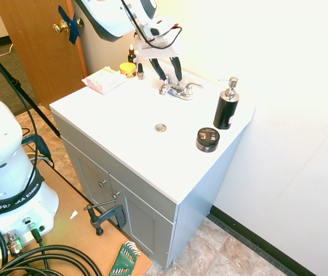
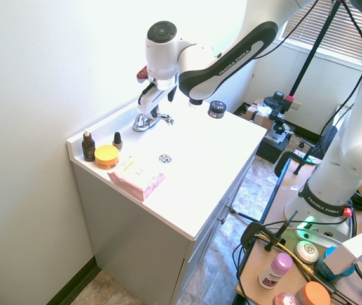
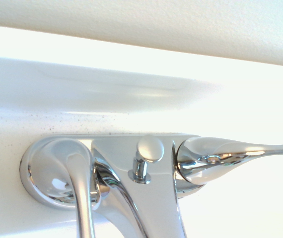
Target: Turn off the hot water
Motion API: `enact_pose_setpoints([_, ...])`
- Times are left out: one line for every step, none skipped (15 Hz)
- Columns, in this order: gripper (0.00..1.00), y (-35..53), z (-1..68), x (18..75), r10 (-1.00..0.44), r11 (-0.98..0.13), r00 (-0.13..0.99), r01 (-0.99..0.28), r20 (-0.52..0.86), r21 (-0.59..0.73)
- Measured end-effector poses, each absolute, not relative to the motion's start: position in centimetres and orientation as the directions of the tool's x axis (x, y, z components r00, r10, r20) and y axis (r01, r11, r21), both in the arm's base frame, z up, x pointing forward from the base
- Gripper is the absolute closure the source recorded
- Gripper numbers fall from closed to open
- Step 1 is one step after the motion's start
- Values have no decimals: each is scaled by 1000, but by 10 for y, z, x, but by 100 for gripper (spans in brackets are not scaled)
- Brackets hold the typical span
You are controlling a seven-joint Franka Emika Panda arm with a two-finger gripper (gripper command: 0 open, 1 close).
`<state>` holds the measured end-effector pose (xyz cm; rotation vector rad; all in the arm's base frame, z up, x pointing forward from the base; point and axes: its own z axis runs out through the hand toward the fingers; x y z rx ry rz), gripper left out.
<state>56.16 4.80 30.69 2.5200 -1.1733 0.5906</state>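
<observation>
Reaching over the back of the sink, the claw (image 1: 171, 80) has its two fingers spread, with nothing pinched between them, and their tips hang close above the faucet (image 1: 180, 92). The hot lever (image 3: 83, 203) is the faucet's left wing; it points forward alongside the spout (image 3: 156, 210), while the cold lever (image 3: 246, 151) sticks out sideways. No stream shows, so the hot lever's forward set is my only hint that it is on, and I judge the closing swing is outward, away from the spout. The step in hand looks like lining up to push or take that lever. The main risk is aim: the fingers straddle a crowded spot, and a small sideways error could bring one down on the spout or the knob (image 3: 150, 148) behind it, jamming the claw or bending the knob. Coming down too low would press a tip into the hard faucet body; too high, and it would skim over the lever without turning it. Smooth, rounded chrome could let a fingertip slide off, especially near the hub, where leverage is poor. A push the wrong way would drive the lever against the spout, and a wide sweep might catch the cold lever and start water there.
</observation>
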Motion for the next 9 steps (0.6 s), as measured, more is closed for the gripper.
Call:
enact_pose_setpoints([0,49,307,562,-653,-622,583,-777,483,98])
enact_pose_setpoints([0,50,306,563,-652,-623,584,-776,484,99])
enact_pose_setpoints([0,52,306,564,-654,-623,584,-776,481,95])
enact_pose_setpoints([0,55,304,566,-659,-625,583,-776,475,85])
enact_pose_setpoints([0,60,302,569,-664,-629,583,-774,467,73])
enact_pose_setpoints([0,66,301,573,-667,-634,584,-771,462,60])
enact_pose_setpoints([0,72,300,577,-667,-639,586,-767,460,51])
enact_pose_setpoints([0,78,298,581,-669,-642,586,-765,457,40])
enact_pose_setpoints([0,84,296,585,-675,-643,583,-765,452,25])
